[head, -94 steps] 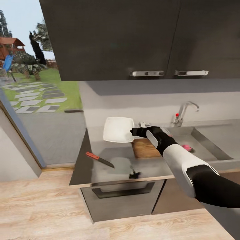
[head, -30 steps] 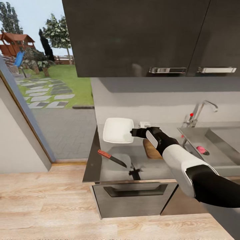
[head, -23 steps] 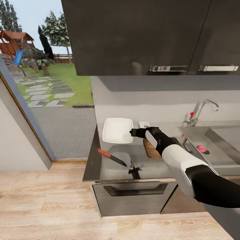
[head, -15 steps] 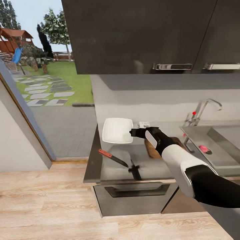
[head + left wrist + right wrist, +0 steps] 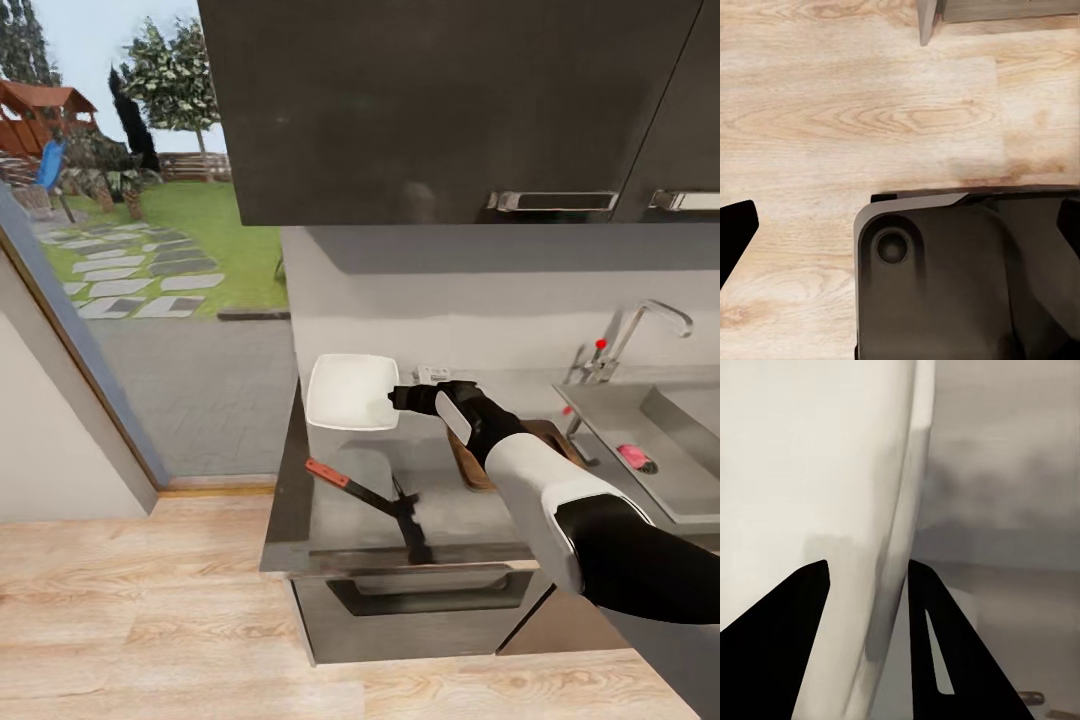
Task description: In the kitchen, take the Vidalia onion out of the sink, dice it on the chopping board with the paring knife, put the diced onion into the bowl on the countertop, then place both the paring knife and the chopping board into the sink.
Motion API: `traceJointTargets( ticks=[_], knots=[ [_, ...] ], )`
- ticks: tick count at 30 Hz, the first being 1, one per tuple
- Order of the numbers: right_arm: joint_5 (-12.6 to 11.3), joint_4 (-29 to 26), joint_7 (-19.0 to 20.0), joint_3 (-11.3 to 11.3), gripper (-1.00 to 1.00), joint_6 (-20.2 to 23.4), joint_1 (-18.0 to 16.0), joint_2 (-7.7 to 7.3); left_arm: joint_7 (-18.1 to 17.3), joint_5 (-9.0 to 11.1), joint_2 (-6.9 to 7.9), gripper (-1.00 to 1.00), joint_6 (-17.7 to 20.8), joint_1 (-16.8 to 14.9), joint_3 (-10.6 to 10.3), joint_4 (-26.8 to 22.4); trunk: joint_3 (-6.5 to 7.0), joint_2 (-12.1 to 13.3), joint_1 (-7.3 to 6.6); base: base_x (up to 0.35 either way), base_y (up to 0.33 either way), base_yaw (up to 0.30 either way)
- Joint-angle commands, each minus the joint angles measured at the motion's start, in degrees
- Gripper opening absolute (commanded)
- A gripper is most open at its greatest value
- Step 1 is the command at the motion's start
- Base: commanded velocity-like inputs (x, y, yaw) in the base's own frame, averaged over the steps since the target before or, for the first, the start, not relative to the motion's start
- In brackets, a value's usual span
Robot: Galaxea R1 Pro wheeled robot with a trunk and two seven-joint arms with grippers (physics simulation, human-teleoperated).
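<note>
My right gripper [image 5: 398,398] is shut on the rim of the white bowl [image 5: 350,392] and holds it above the left end of the grey countertop [image 5: 450,510]. In the right wrist view the bowl [image 5: 810,472] has its rim pinched between the dark fingers [image 5: 952,652]. The paring knife [image 5: 345,482] lies on the countertop below the bowl, red handle to the left. My right forearm partly hides the brown chopping board [image 5: 468,462]. At the far right, the pink Vidalia onion [image 5: 635,458] lies in the sink [image 5: 690,480]. My left gripper [image 5: 900,225] hangs open over the floor.
Dark wall cabinets [image 5: 450,110] hang over the counter. A chrome faucet [image 5: 630,335] stands behind the sink. The counter's left end [image 5: 285,480] borders a glass door to the garden. Wood floor [image 5: 130,600] lies in front, and my base [image 5: 960,277] sits below the left arm.
The camera has shifted, so counter and sink have slid right in the picture. The bowl stays in my right gripper and now hangs nearer the counter's left end.
</note>
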Motion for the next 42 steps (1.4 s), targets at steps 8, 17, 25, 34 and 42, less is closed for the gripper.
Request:
traceJointTargets(
  ticks=[8, 17, 25, 34, 42],
  knots=[
    [-0.5, -0.1, -0.2, 0.3, -1.0, 0.2, -0.1, -0.04, 0.0, 0.0, 0.0, 1.0, -0.1, 0.0, -0.2, -0.1, -0.22, -0.1, 0.03, 0.001, 0.001, 0.087],
    [-0.5, -0.1, -0.2, 0.3, -1.0, 0.2, -0.1, -0.06, 0.0, 0.0, -0.02, 1.0, -0.1, 0.0, -0.2, -0.1, -0.33, -0.1, 0.03, 0.0, 0.0, 0.074],
    [-0.5, -0.1, -0.1, 0.3, -1.0, 0.2, -0.1, -0.13, 0.0, 0.0, 0.0, 1.0, -0.1, 0.0, -0.2, 0.0, -0.49, -0.1, 0.03, 0.0, 0.0, 0.001],
    [-0.6, -0.1, -0.1, 0.3, -1.0, 0.2, -0.1, -0.13, 0.0, 0.0, -0.02, 1.0, -0.1, 0.0, -0.2, -0.1, -1.26, -0.1, 0.03, 0.0, 0.0, 0.0],
    [-0.5, -0.1, -0.1, 0.3, -1.0, 0.3, -0.1, -0.13, 0.0, 0.0, -0.02, 1.0, 0.0, 0.0, -0.2, -0.1, -1.99, -0.1, 0.03, 0.077, 0.041, 0.0]
  ],
)
